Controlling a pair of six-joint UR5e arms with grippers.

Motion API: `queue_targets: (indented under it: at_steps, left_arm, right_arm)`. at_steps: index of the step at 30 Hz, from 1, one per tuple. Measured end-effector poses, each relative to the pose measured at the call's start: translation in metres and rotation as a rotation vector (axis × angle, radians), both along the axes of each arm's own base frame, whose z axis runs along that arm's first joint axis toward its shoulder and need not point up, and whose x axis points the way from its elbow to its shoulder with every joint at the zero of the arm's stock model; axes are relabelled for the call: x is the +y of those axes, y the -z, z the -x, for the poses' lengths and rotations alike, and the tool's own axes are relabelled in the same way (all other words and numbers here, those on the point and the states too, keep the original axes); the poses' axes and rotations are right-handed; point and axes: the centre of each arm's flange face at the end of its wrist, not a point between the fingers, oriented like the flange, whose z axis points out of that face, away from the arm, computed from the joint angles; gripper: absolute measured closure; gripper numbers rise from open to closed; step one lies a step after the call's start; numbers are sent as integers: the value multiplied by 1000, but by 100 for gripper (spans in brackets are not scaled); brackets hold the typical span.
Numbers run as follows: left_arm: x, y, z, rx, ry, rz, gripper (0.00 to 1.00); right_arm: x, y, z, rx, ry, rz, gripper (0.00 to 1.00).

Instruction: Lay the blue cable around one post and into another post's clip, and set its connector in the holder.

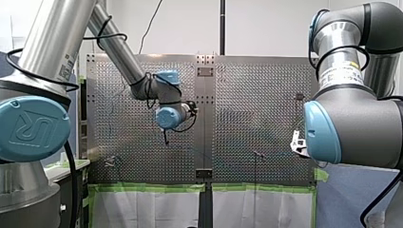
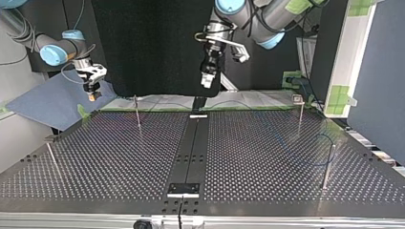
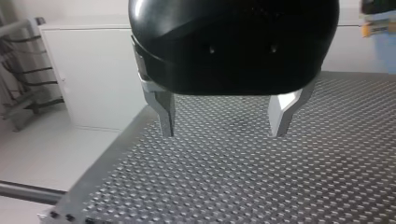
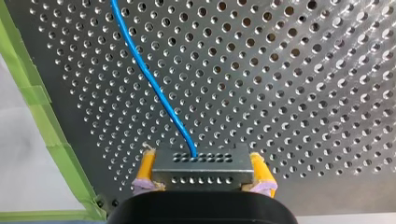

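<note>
The cable was blue, its connector grey with rows of holes, the pads yellow, the table-edge tape green.

Counter broad and open through the top view's middle, thin obstacles at its flanks: upper-left post, left-edge post, upper-right post, lower-right post, blue cable looping between the right pair.

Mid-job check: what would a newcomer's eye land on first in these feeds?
The blue cable, first: in the right wrist view it leads across the perforated table from a grey connector clamped between the yellow pads of my right gripper. My left gripper hangs open and empty above the table. In the top view a thin post stands at the table's left.
</note>
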Motion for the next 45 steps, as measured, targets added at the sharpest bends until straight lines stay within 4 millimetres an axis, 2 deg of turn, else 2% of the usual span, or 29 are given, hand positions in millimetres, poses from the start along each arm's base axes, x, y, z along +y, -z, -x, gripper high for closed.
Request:
queue_targets:
  at_steps: [8,19,32,45]
  left_arm:
    - [16,25,22,55,-1,-41,0]
    - [34,48,51,66,7,-49,0]
    - [70,80,89,137,-41,-87,0]
    - [99,101,123,187,-49,-121,0]
  right_arm:
    - [0,0,-2,0,-3,0,100]
    - [1,0,-4,0,-6,0,100]
    - [1,0,-5,0,-8,1,100]
    - [-1,-7,-4,26,-1,21,100]
